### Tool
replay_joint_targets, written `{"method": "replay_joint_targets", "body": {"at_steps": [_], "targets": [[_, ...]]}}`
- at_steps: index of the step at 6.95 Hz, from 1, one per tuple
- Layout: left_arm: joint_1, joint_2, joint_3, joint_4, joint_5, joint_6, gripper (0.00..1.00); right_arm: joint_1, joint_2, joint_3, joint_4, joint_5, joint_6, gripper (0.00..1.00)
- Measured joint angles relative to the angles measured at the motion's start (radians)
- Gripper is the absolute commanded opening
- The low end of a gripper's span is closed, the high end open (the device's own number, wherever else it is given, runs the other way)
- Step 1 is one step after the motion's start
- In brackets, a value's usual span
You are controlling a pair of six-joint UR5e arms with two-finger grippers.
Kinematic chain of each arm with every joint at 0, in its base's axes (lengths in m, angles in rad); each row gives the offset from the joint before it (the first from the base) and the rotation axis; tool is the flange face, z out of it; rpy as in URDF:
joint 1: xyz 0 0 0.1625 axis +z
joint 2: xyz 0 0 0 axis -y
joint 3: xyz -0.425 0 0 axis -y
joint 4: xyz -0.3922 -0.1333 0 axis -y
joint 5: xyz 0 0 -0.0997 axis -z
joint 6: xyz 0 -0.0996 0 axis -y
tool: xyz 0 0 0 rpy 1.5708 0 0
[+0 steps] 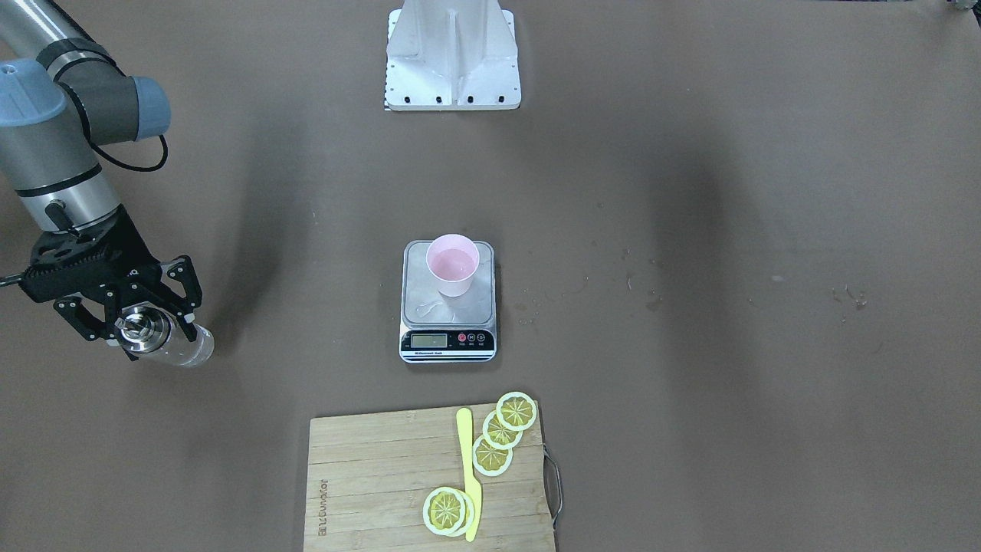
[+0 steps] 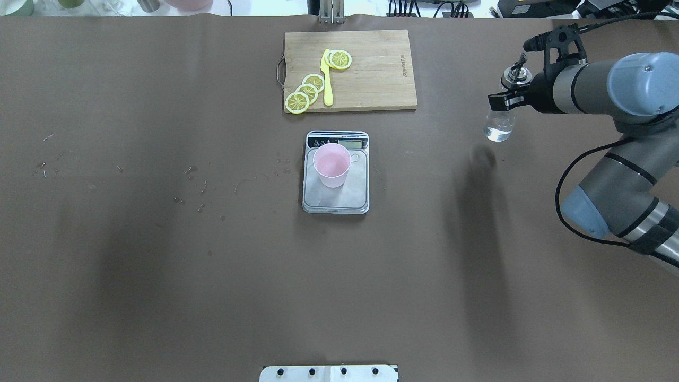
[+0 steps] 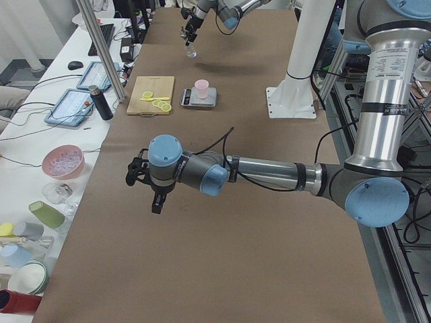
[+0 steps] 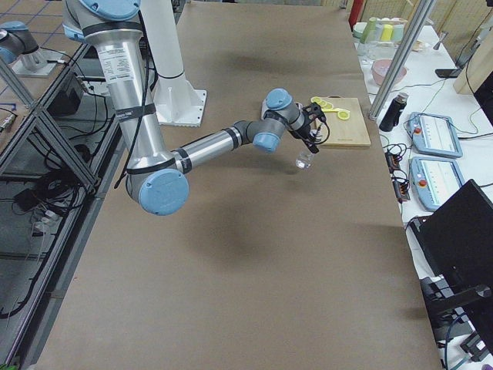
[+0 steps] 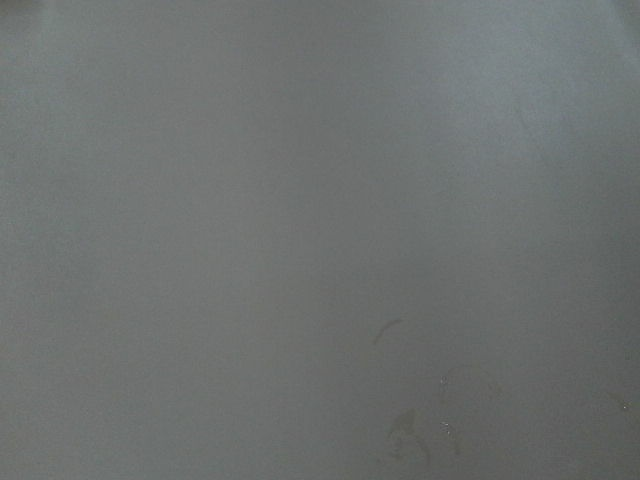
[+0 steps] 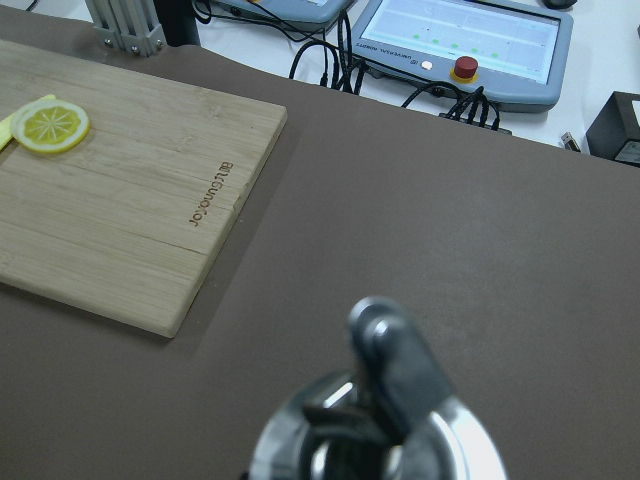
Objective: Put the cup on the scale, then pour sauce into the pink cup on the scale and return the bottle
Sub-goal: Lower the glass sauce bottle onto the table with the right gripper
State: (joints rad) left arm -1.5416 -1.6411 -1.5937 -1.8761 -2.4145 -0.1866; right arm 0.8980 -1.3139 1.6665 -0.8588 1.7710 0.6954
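Note:
The pale pink cup [image 1: 453, 264] stands upright on the steel platform of the scale [image 1: 448, 342] at the table's middle; both also show in the overhead view, the cup [image 2: 331, 165] on the scale [image 2: 351, 197]. My right gripper [image 1: 136, 323] is shut on the clear glass bottle [image 1: 178, 349] just below its metal pourer cap and holds it tilted a little above the table, far to the scale's side. In the overhead view the bottle [image 2: 499, 126] hangs under the gripper [image 2: 511, 91]. My left gripper [image 3: 153, 195] shows only in the exterior left view; it is open.
A wooden cutting board [image 1: 368, 475] with lemon slices [image 1: 491, 454] and a yellow knife [image 1: 469, 479] lies past the scale on the operators' side. The white robot base [image 1: 452, 61] stands at the table's near edge. Small droplets [image 1: 552, 295] mark the cloth beside the scale.

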Motion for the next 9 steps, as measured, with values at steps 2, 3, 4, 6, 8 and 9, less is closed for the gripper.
{"method": "replay_joint_targets", "body": {"at_steps": [2, 3, 4, 6, 8, 9], "targets": [[0.0, 0.001, 0.0, -0.001, 0.0, -0.001, 0.97, -0.002, -0.002, -0.045, 0.065, -0.013, 0.004, 0.0], [0.0, 0.0, 0.0, -0.001, 0.0, -0.002, 0.97, -0.005, -0.001, -0.066, 0.092, -0.026, 0.004, 0.0], [0.0, 0.0, 0.0, -0.001, 0.0, -0.002, 0.97, -0.006, 0.0, -0.093, 0.129, -0.035, 0.004, 0.0], [0.0, 0.0, 0.0, -0.001, 0.0, -0.002, 0.97, -0.009, 0.006, -0.127, 0.175, -0.04, -0.006, 0.0], [0.0, 0.001, -0.003, -0.001, 0.0, -0.002, 0.97, -0.012, 0.011, -0.131, 0.182, -0.04, -0.01, 0.09], [0.0, 0.002, -0.004, -0.001, 0.0, -0.002, 0.97, -0.012, 0.013, -0.131, 0.182, -0.04, -0.011, 0.19]]}}
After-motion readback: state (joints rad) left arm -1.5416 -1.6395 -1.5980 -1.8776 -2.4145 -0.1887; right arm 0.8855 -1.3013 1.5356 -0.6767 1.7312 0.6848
